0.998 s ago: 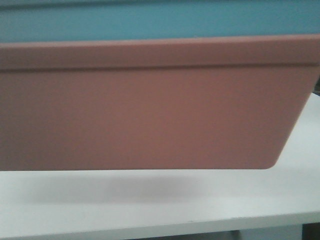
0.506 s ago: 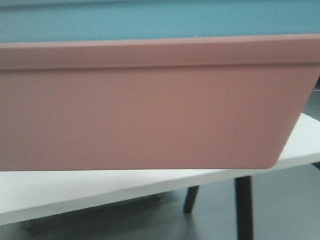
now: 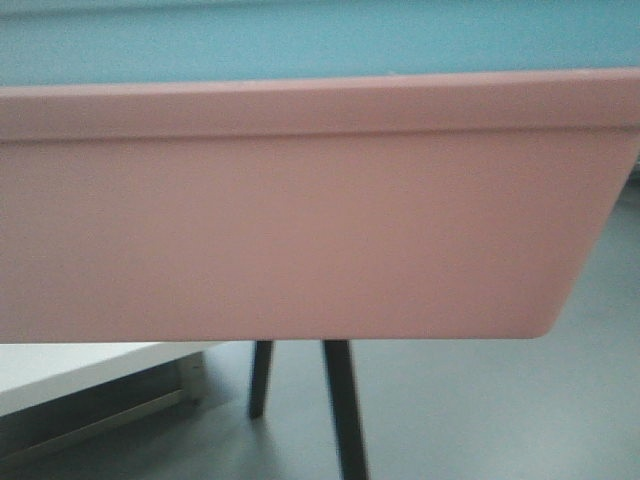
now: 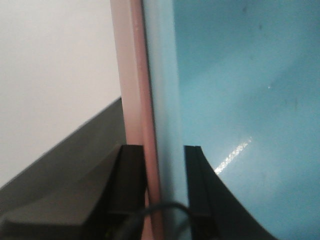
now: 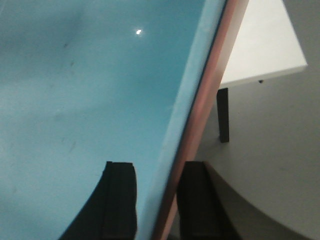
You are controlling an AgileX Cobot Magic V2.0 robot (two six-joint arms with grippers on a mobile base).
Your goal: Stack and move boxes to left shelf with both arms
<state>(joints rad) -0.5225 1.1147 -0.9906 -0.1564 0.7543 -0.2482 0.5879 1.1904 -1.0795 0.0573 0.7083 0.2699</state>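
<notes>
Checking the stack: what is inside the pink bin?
The blue bin nests inside the pink bin, walls pinched together by the left gripper and the right gripper. The pink floor is covered.

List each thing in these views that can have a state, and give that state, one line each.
pink bin: held in the air, blue bin nested inside it
blue bin: nested in the pink bin, empty where visible
left gripper: shut on both bins' stacked walls
right gripper: shut on both bins' stacked walls
</notes>
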